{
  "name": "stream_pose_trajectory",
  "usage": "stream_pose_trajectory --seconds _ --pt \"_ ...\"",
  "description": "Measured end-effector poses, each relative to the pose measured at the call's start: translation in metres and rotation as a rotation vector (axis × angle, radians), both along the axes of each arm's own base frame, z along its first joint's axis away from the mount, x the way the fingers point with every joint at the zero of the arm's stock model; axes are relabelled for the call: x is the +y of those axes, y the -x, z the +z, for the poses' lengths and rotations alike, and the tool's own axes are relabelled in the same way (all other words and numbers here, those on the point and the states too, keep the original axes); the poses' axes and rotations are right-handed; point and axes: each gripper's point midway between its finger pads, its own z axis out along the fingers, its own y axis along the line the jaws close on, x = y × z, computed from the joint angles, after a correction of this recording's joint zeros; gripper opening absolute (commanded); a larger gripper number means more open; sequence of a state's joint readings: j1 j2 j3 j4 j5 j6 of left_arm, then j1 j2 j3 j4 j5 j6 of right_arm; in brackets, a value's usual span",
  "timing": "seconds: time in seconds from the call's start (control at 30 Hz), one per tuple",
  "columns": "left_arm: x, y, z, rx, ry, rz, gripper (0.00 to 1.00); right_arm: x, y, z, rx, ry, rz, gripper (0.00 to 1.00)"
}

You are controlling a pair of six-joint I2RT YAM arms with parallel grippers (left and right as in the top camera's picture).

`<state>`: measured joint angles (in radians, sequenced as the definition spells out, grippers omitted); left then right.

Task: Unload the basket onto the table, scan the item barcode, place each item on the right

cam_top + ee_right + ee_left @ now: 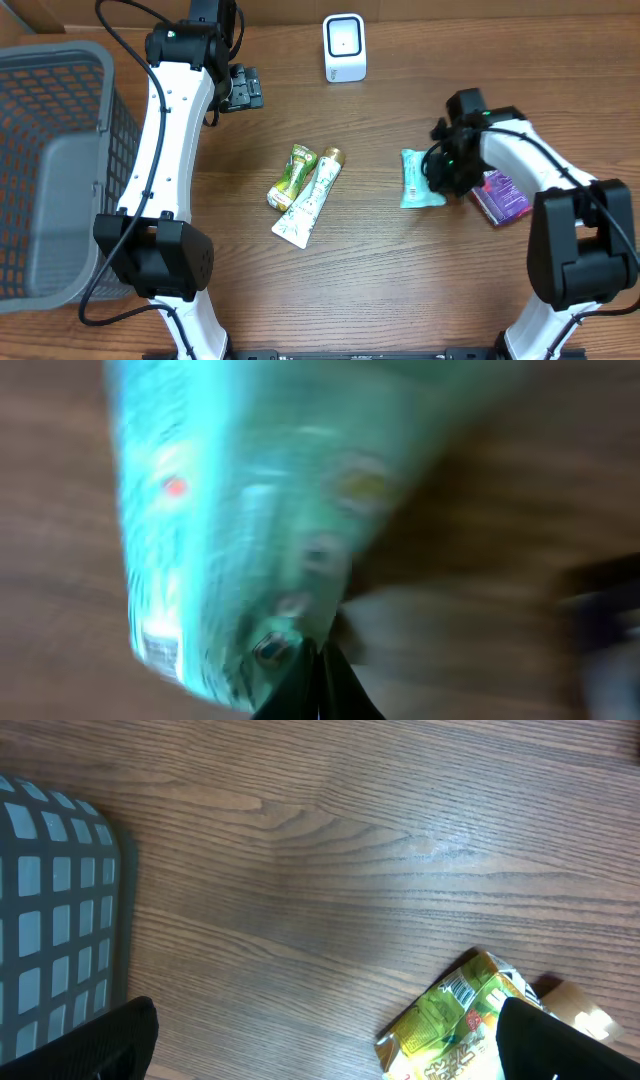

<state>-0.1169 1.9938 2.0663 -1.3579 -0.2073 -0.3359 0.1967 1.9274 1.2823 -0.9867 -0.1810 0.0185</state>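
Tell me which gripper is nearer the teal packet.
Right. The right gripper is shut on the edge of the teal packet; the left gripper hangs open, far off.

Both arms are built from long white links joined by bulky, rounded black joints. The left arm (160, 130) has a row of small dark screws down its white link, and a thin black cable (141, 160) runs alongside it. The right arm (530, 150) has the same white shell and black joints. Tiny green lights (172, 33) glow on both. The left gripper (245, 88) and right gripper (437, 175) are black.
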Motion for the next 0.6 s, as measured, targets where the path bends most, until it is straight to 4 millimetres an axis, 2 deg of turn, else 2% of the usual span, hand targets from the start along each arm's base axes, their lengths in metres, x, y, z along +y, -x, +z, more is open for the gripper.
stream_pose_trajectory --seconds 0.3,0.4,0.47,0.5,0.53,0.6 --pt "0.0 0.0 0.0 0.0 0.0 0.0 1.0 0.072 0.044 0.009 0.106 -0.154 0.163 0.04" --pt "0.0 0.0 0.0 0.0 0.0 0.0 1.0 0.079 0.054 0.016 0.14 -0.186 0.178 0.07" --pt "0.0 0.0 0.0 0.0 0.0 0.0 0.99 0.074 0.052 0.025 0.145 -0.197 0.151 0.24" --pt "0.0 0.0 0.0 0.0 0.0 0.0 1.0 0.069 0.045 0.031 0.128 -0.205 0.132 0.37" --pt "0.0 0.0 0.0 0.0 0.0 0.0 1.0 0.066 0.038 0.037 0.108 -0.213 0.119 0.52" --pt "0.0 0.0 0.0 0.0 0.0 0.0 0.99 0.051 0.015 0.054 0.036 -0.231 0.067 0.92"
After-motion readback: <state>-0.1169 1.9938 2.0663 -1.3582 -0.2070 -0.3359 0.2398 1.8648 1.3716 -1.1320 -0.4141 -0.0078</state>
